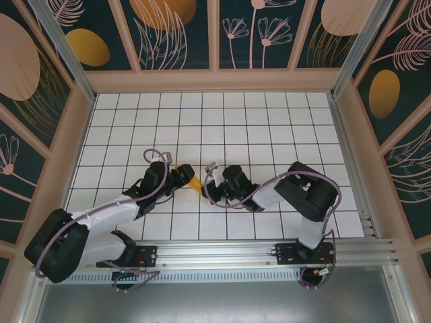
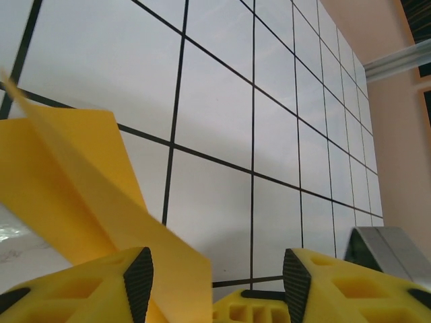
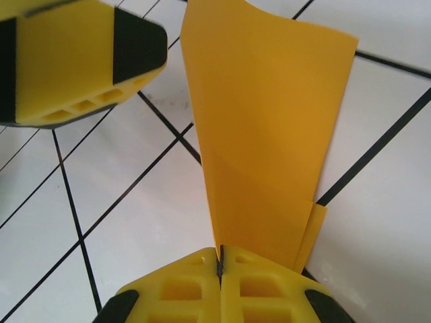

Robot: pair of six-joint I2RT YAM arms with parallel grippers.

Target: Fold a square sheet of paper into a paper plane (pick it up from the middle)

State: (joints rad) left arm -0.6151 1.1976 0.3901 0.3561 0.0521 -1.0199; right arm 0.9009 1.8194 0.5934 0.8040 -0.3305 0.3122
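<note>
Your right end effector [image 3: 220, 259] has its fingers pressed together on the edge of the folded orange paper [image 3: 269, 134]. It pinches the sheet so it stands up off the tiled counter [image 3: 135, 202], just ahead of that end effector. The hold likely anchors the paper for a crease. Your left end effector [image 2: 215, 269] faces the right one across the paper with fingers spread. A flap lies just beside one finger, so it looks placed to close on it.

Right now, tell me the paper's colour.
The paper is plain orange-yellow, clearest in the right wrist view.
</note>
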